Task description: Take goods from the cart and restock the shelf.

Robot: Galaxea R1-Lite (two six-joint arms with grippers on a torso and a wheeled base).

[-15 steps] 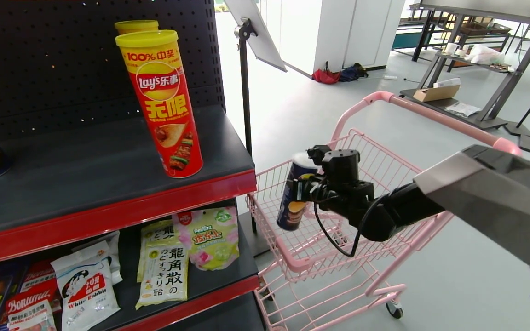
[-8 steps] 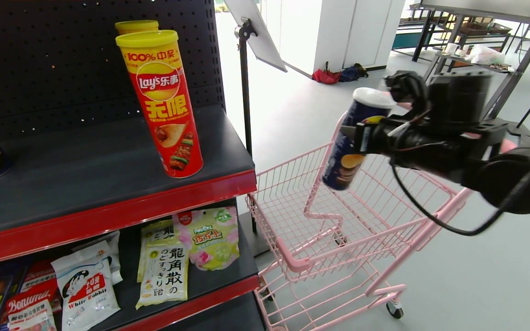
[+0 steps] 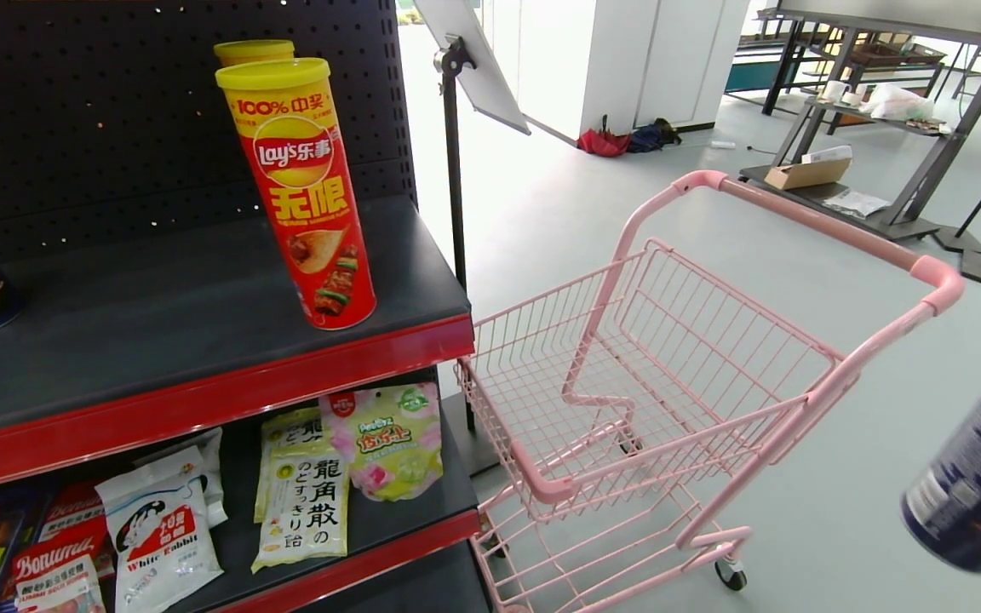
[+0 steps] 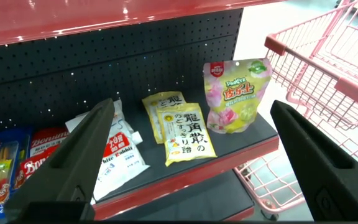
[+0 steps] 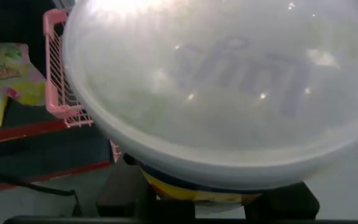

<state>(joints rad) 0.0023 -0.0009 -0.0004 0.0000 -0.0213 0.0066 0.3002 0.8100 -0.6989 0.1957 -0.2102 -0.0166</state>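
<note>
**Right tool** point(image 5: 204, 202): clamped on the blue crisp can point(image 3: 978, 477). Dark fingers point(image 5: 124, 194) sit against either side of the can body. The can's translucent lid point(image 5: 222, 81) is very close to the wrist camera. In the head view the can hangs tilted in the air at the robot's far right, touching neither cart nor shelf.

**Left of and ahead of the held can:** pink cart point(image 3: 933, 272), standing on the grey floor.

**Further left of this tool:** shelf point(image 3: 201, 298) with a red front edge and a pegboard back.
- A red crisp can point(image 3: 307, 196) stands upright near the front edge of the upper board.
- A second yellow-lidded can point(image 3: 254, 49) stands just behind it.

**Left tool** point(image 4: 192, 109): fingers spread wide, nothing between them, facing the lower shelf board.

**Ahead of this tool, on that board:**
- two yellow sweet bags point(image 4: 188, 134), overlapping;
- a pink-green bag point(image 4: 236, 93) just to their right;
- a white bag point(image 4: 114, 155) to their left;
- red packets point(image 4: 45, 140) further left.
</note>
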